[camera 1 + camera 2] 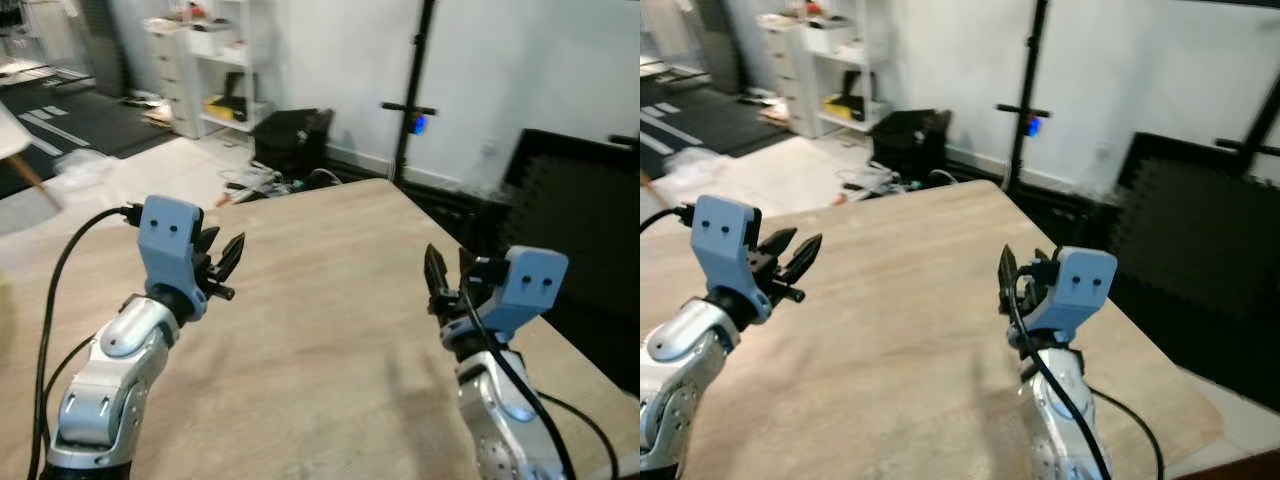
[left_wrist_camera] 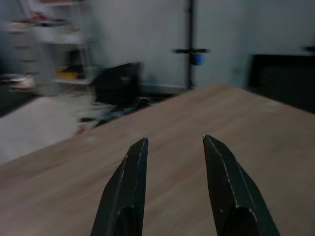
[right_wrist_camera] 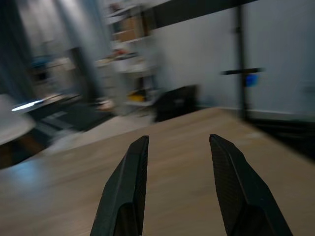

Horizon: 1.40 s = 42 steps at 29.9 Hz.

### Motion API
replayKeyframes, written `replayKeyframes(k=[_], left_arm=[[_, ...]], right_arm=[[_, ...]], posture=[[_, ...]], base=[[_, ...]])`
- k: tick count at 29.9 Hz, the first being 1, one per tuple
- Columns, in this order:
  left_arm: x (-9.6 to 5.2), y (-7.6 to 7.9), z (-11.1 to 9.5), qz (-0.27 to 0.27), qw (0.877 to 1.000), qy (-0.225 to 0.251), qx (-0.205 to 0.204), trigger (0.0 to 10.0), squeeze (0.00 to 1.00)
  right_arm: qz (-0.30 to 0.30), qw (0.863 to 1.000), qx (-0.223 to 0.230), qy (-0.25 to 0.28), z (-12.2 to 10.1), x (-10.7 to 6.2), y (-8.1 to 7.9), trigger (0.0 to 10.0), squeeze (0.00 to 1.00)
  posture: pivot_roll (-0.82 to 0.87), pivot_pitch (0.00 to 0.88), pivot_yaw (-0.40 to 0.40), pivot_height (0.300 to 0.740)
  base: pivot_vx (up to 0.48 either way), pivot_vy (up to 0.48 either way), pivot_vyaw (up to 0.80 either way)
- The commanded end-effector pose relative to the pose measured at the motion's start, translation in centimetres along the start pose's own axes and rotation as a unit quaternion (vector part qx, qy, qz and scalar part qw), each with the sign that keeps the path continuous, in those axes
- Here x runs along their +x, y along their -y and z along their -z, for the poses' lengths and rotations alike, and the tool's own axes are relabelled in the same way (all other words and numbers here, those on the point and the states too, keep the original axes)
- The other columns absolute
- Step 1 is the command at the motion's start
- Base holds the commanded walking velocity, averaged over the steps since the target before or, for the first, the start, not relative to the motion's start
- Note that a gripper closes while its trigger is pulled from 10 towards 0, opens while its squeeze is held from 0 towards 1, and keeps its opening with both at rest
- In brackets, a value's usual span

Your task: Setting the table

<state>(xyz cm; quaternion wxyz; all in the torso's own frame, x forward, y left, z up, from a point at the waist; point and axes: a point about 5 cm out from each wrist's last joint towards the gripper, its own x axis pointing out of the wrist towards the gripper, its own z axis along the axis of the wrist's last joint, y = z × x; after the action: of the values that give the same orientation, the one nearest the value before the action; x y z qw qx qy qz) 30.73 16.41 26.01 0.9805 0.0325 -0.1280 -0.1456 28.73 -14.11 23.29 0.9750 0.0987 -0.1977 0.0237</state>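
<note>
Looking down from the head, a wooden table [image 1: 330, 300] takes up the middle and bottom of the frame. The left gripper [image 1: 222, 262] is at the left, above the table, fingers apart and holding nothing. The right gripper [image 1: 447, 283] is at the right, also above the table. A black bag [image 1: 290, 138] sits on the floor at the top middle. White shelves [image 1: 215, 60] stand at the upper left.

From the left wrist, two black fingers [image 2: 129, 189] stand wide apart at the bottom, over the table [image 2: 206, 123].

From the right wrist, two fingers [image 3: 127, 189] stand wide apart too, with nothing between them. The picture is blurry.
</note>
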Motion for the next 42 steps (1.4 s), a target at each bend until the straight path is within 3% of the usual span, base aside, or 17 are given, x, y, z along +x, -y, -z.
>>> replayKeyframes(k=[1, 21, 42], left_arm=[[-0.01, 0.09, 0.31, 0.003, 1.000, -0.009, -0.001, 10.0, 0.00], [0.13, 0.04, 0.74, 0.000, 1.000, -0.022, -0.009, 10.0, 0.00], [0.11, 0.05, 0.96, 0.000, 0.999, -0.029, -0.015, 10.0, 0.00]], right_arm=[[0.005, 1.000, 0.005, -0.003, 0.19, -0.21, 0.19, 10.0, 0.00], [0.015, 1.000, 0.003, -0.010, 0.43, -0.22, 0.39, 10.0, 0.00], [0.022, 1.000, 0.007, -0.013, 0.55, -0.30, 0.59, 10.0, 0.00]], posture=[[0.08, 0.018, 0.046, 0.740], [0.09, 0.022, 0.045, 0.740], [0.08, 0.023, 0.040, 0.740]], base=[[0.000, 0.000, 0.79], [0.000, 0.000, 0.79], [0.000, 0.428, 0.00]])
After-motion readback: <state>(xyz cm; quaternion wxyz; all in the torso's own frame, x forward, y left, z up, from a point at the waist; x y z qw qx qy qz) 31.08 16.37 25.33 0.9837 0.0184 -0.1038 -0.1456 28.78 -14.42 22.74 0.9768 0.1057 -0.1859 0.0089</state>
